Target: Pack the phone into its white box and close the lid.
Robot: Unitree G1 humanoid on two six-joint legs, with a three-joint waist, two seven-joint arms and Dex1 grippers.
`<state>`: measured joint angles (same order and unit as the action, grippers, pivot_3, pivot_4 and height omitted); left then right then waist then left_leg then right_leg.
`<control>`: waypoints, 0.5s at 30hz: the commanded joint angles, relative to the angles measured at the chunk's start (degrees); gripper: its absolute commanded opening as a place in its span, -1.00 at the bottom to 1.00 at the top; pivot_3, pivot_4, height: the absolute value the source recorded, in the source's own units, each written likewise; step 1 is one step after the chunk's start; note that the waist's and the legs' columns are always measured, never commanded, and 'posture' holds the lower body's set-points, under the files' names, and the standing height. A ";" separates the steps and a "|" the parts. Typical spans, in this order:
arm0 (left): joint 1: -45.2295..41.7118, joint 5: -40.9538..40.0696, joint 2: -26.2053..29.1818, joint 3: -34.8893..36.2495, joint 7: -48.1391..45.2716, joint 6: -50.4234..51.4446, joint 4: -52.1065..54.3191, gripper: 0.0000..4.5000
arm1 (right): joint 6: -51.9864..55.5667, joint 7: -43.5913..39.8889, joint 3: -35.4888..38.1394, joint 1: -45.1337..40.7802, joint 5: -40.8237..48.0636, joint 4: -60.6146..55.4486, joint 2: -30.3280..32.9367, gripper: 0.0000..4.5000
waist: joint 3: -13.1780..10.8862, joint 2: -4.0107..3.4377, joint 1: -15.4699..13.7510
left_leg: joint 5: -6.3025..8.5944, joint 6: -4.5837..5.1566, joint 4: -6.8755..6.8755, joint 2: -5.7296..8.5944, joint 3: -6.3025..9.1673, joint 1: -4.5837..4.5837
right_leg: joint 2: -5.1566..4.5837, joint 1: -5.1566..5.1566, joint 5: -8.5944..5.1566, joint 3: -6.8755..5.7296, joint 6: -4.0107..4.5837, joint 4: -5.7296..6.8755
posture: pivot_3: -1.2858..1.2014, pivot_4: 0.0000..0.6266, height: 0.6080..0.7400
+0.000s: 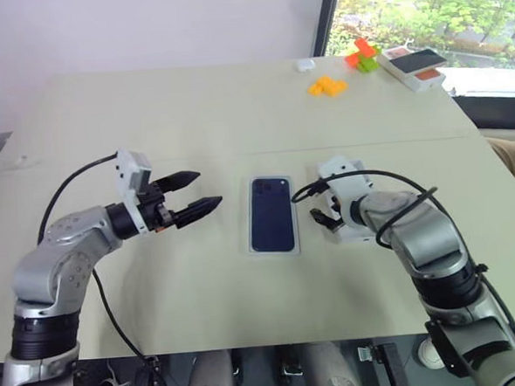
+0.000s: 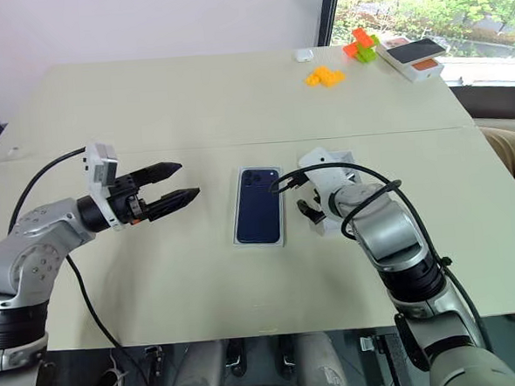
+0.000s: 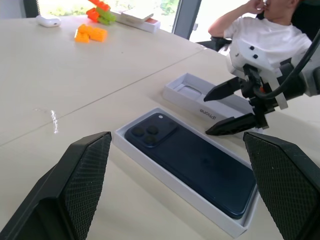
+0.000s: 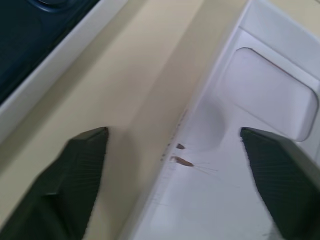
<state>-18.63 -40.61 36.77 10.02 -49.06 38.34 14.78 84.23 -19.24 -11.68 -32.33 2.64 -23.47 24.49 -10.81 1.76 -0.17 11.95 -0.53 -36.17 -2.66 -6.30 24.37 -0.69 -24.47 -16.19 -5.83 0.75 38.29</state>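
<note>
The dark navy phone point(image 1: 271, 213) lies camera end away from me inside the white box point(image 3: 150, 162) at the table's middle. To its right the lid point(image 3: 200, 102) lies hollow side up, lettering on its side wall, with a white piece with a rounded recess point(image 4: 270, 95) inside it. My right gripper point(image 1: 322, 220) points down over the lid's edge nearest the box, fingers apart, the lid's side wall between them. Off to the left of the box my left gripper point(image 1: 206, 187) hovers level, open and empty, pointing toward the phone.
Far back right on the table point(image 1: 191, 109) are orange blocks point(image 1: 327, 86), red and green blocks point(image 1: 363, 55), a white-and-orange box with a dark top point(image 1: 416, 65) and a small white case point(image 1: 304, 65). A person point(image 3: 270, 35) sits beyond the right edge.
</note>
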 commanded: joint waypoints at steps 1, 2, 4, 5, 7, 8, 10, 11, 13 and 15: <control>-0.58 -0.78 -0.27 1.39 1.29 -0.51 1.94 1.00 | 0.39 1.49 3.56 -0.49 0.53 0.81 -1.47 0.17 | 0.00 0.00 -0.03 | 0.00 0.00 -0.01 0.00 0.00 0.00 | 0.00 0.00 0.00 0.00 0.00 0.00 | 0.03 -0.52 0.95; -0.66 -0.81 -0.40 1.32 1.62 -0.37 1.73 1.00 | 0.26 1.65 3.87 -0.79 0.66 1.18 -1.69 -0.03 | 0.00 0.00 -0.04 | 0.00 0.00 -0.02 0.00 0.00 0.01 | 0.00 0.00 0.01 0.00 -0.01 0.00 | 0.03 -0.52 0.95; -0.71 -0.87 -0.55 1.22 1.90 -0.24 1.52 1.00 | -0.36 2.01 3.91 -1.02 0.82 1.50 -1.67 -0.51 | 0.00 0.00 -0.13 | 0.00 0.00 -0.03 0.00 0.00 0.02 | 0.00 0.00 0.01 0.00 -0.01 0.00 | 0.03 -0.52 0.95; -0.74 -0.81 -0.58 1.13 1.98 -0.29 1.45 1.00 | -0.43 2.07 3.90 -1.10 0.99 1.63 -1.62 -0.75 | 0.00 0.00 -0.14 | 0.00 0.00 -0.02 0.01 0.00 0.02 | -0.01 0.00 0.00 0.00 -0.01 0.00 | 0.03 -0.52 0.95; -1.23 -1.60 -0.79 1.33 2.42 0.58 1.11 1.00 | -0.39 2.28 4.16 -1.23 1.28 2.12 -1.69 -0.99 | 0.00 0.00 -0.11 | 0.00 0.00 -0.03 0.01 0.00 0.02 | -0.01 0.00 0.00 0.00 -0.01 0.00 | 0.03 -0.52 0.95; -1.35 -1.37 -0.73 1.29 2.50 0.42 1.04 1.00 | -0.45 2.49 4.72 -1.39 1.42 2.16 -2.05 -0.99 | 0.00 0.00 -0.07 | 0.00 0.00 -0.02 0.01 0.00 0.02 | -0.01 0.00 0.00 0.00 -0.01 0.00 | 0.03 -0.52 0.95; -1.54 -1.18 -0.65 1.35 2.48 0.36 0.74 1.00 | -0.59 2.73 5.45 -2.09 1.78 1.95 -2.62 -0.99 | 0.00 0.00 0.16 | 0.00 0.00 0.00 0.00 0.00 0.00 | 0.01 0.00 0.00 0.00 -0.01 0.00 | 0.03 -0.52 0.95; -1.61 -1.43 -0.54 1.40 2.51 0.90 0.54 1.00 | -3.27 2.10 5.36 -3.21 2.18 1.54 -2.60 -0.99 | 0.00 0.00 0.28 | 0.00 0.00 0.01 0.00 0.00 0.00 | 0.02 0.00 0.00 0.00 -0.01 0.00 | 0.03 -0.52 0.95; -1.45 -1.59 -0.25 1.36 2.04 1.22 0.55 1.00 | -5.80 -0.37 8.49 -6.37 5.81 0.31 -6.01 -0.99 | -0.01 -0.01 0.79 | 0.00 0.00 0.01 0.00 0.00 0.01 | 0.02 -0.01 0.00 0.00 -0.01 0.00 | 0.03 -0.52 0.95; -1.35 -1.59 -0.28 1.59 2.04 1.23 0.52 1.00 | -6.36 -3.46 12.03 -8.80 10.56 -0.81 -9.72 -0.99 | -0.01 -0.01 1.28 | 0.00 0.00 0.02 -0.02 -0.01 0.01 | 0.04 -0.03 0.00 0.01 -0.01 0.01 | 0.03 -0.52 0.95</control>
<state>-19.26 -41.26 35.94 10.13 -46.80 39.70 14.54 80.12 -20.12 -2.42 -38.37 9.25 -20.52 16.19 -10.82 1.74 1.11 11.95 -0.53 -36.14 -2.72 -6.30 24.37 -0.61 -24.51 -16.18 -5.83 0.74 38.30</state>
